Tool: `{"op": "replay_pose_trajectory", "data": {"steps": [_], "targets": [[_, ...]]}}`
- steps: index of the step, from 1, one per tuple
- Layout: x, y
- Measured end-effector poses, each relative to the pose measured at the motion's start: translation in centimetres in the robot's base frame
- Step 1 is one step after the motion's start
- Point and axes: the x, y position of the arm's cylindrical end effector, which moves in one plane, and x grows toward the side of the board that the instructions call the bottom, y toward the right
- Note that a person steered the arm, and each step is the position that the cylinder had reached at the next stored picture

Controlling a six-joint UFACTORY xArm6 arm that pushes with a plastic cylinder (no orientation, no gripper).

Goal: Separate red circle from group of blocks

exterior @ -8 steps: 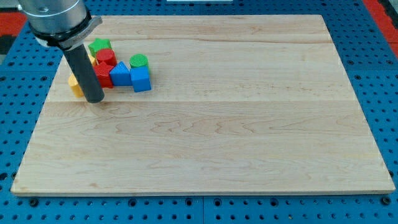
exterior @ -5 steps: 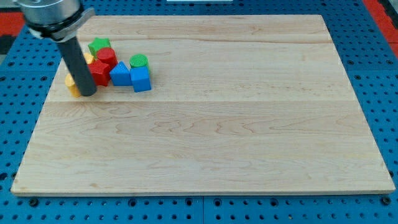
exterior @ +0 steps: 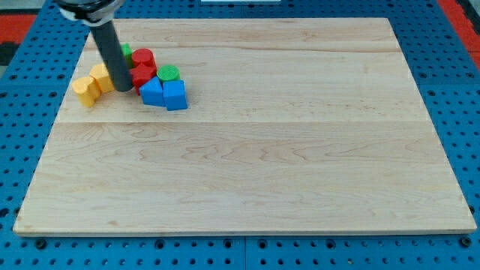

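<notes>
The red circle (exterior: 143,58) sits at the top of a cluster at the board's upper left. It touches a second red block (exterior: 143,75) just below it. A green block (exterior: 125,51) shows at its left, mostly hidden by the rod. A green circle (exterior: 168,73) lies to its right. Two blue blocks (exterior: 152,91) (exterior: 175,95) sit at the cluster's bottom. Two yellow blocks (exterior: 87,90) (exterior: 103,77) lie apart at the left. My tip (exterior: 124,88) stands between the yellow blocks and the lower red block, touching the red one's left side.
The wooden board (exterior: 255,165) lies on a blue pegboard table (exterior: 450,90). The cluster is near the board's top left corner and its left edge.
My tip moved up and to the right, into the cluster. The red and blue blocks shifted right; the yellow blocks are now split off at the left.
</notes>
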Motion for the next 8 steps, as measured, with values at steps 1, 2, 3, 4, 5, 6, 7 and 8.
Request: {"op": "replay_pose_trajectory", "data": {"steps": [1,2,3,4,5,6,7,8], "targets": [[-2.8,2.5],[-5.8,3.4],[-5.3,3.5],[-5.1,0.7],[-5.2,-4.1],[-6.8,-5.1],[-8.6,-3.8],[-8.6,2.6]]}}
